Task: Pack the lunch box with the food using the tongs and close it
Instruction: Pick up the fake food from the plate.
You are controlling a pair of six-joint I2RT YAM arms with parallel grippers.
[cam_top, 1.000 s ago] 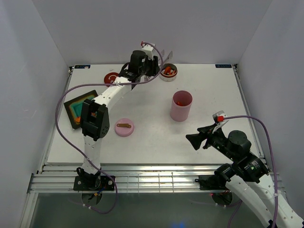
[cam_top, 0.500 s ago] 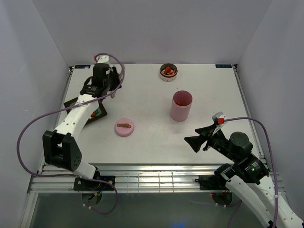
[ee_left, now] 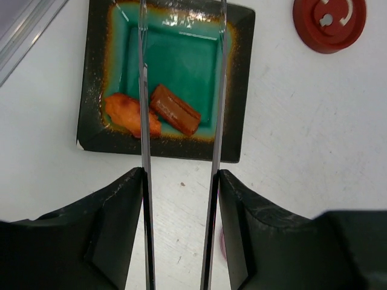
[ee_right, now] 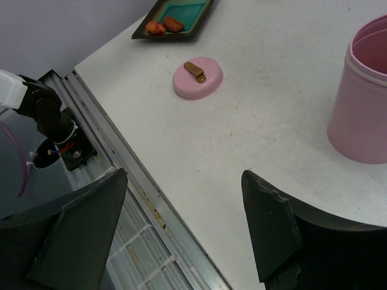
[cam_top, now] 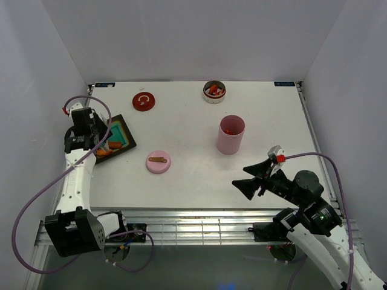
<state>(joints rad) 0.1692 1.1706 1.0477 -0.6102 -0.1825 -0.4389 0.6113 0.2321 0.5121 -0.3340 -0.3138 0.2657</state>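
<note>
While the left gripper [ee_left: 180,175] pinches the tongs [ee_left: 144,121] between its fingers, the two thin arms reach straight ahead of it over the black square tray [ee_left: 242,90]. Their tips run out of the wrist view, so I cannot tell how high they hang. Under the tongs' left arm lies an orange food piece [ee_left: 124,112], and a brown-red stick [ee_left: 175,110] lies between the arms; neither looks gripped. A red lid [ee_left: 329,23] sits ahead and to the right of this gripper.

Well off to its right stands the pink lunch box [cam_top: 231,134], uncovered, with some red food inside. Its pink lid [cam_top: 158,162] lies apart on the table, and more pieces are already packed in a small round bowl [cam_top: 214,92].

Spread wide and carrying nothing, the right gripper [ee_right: 183,181] hovers near the lunch box.

By my judgement packing is partly done: the tray pieces need moving into the bowl, and the lid is not yet on.
</note>
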